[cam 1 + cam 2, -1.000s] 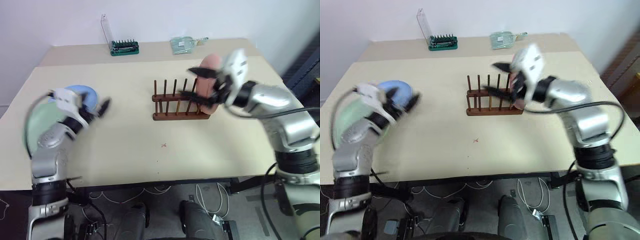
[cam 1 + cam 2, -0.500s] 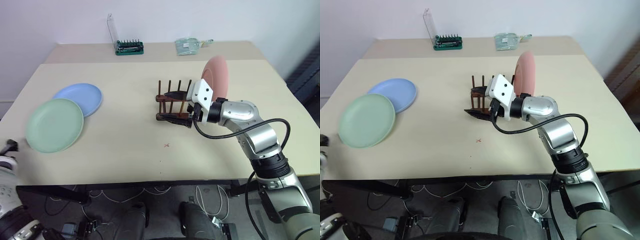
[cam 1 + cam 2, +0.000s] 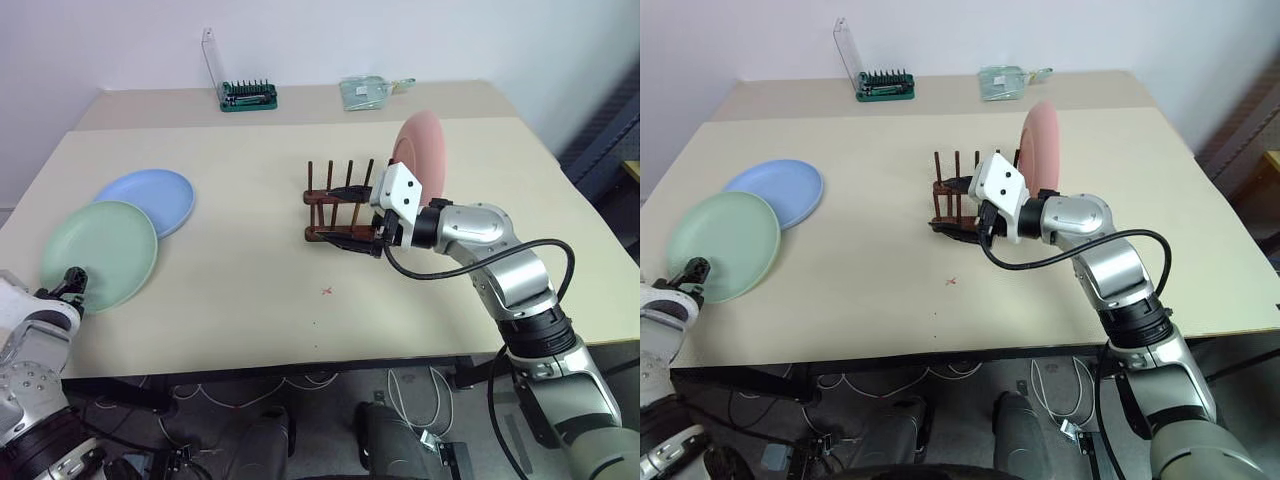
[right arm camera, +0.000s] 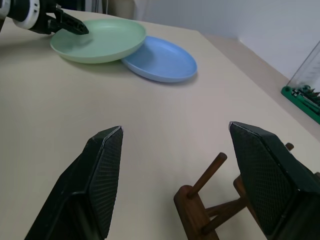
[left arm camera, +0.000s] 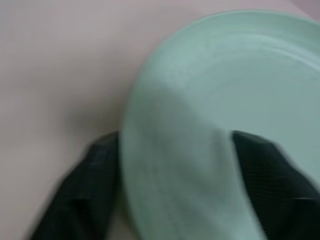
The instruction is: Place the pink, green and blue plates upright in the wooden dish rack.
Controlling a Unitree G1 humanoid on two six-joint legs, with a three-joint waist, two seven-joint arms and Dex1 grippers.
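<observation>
Now the green plate's (image 5: pixel 220 125) near rim sits between the left fingers (image 5: pixel 87 195), parted around it.

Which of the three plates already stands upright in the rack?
The pink plate, upright at the wooden dish rack's right end; the green plate and blue plate lie flat.

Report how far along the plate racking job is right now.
Done: the pink plate stands upright at the right end of the wooden dish rack; the right gripper hangs open by the rack, holding nothing.
In hand: the left gripper straddles the near rim of the green plate, which lies flat on the table.
Left: racking the green plate, then the blue plate it partly overlaps.
</observation>
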